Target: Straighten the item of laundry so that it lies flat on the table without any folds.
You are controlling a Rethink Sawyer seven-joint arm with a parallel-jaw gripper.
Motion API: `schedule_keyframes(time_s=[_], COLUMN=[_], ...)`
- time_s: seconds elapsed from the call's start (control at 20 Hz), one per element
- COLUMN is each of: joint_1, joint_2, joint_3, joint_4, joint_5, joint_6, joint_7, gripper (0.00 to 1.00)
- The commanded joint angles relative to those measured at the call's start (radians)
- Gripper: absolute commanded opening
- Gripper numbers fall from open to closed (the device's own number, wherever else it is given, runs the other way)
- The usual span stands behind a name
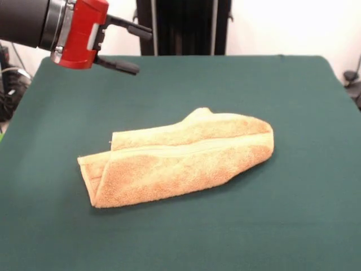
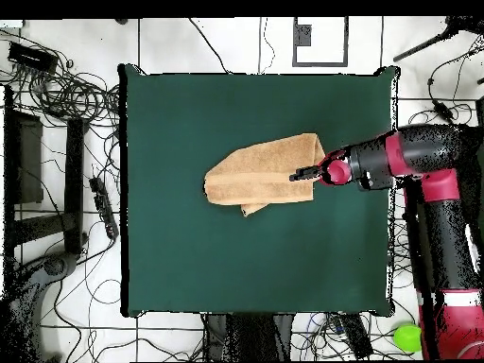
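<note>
We find the towel (image 1: 177, 164) folded double mid-table (image 1: 304, 214); the gripper (image 1: 131, 48) hangs open, empty (well above one end). We judge a pinch through both layers would drag, not unfold.

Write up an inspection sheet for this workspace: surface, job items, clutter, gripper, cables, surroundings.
Surface: table covered in dark green cloth, smooth.
Job items: towel, tan-orange, folded over itself into a long bundle near the table's middle; not flat.
Clutter: nothing seen on the table.
Gripper: gripper open, empty, held in the air clear of the towel in the front view; the overhead view puts it by one end of the towel.
Cables: tangled black cables on the floor beside the table.
Surroundings: white tiled floor; green ball on the floor by the robot base.
</note>
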Motion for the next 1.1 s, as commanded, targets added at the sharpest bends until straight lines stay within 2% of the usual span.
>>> schedule_keyframes(time_s=[0.05, 0.3, 0.45, 0.6, 0.85, 1.1], joint_1=[0.059, 0.064, 0.079, 0.107, 0.127, 0.146], joint_2=[0.047, 0.026, -0.003, -0.040, -0.065, -0.098], joint_3=[-0.063, -0.075, -0.106, -0.147, -0.171, -0.190], joint_4=[-0.046, -0.032, -0.029, -0.032, 0.003, 0.088], joint_5=[-0.024, -0.045, -0.110, -0.182, -0.300, -0.409], joint_6=[0.059, 0.025, -0.018, -0.056, -0.201, -0.412], joint_7=[-0.330, -0.290, -0.273, -0.209, -0.137, -0.023], gripper=[1.00, 1.00, 1.00, 1.00, 1.00, 1.00])
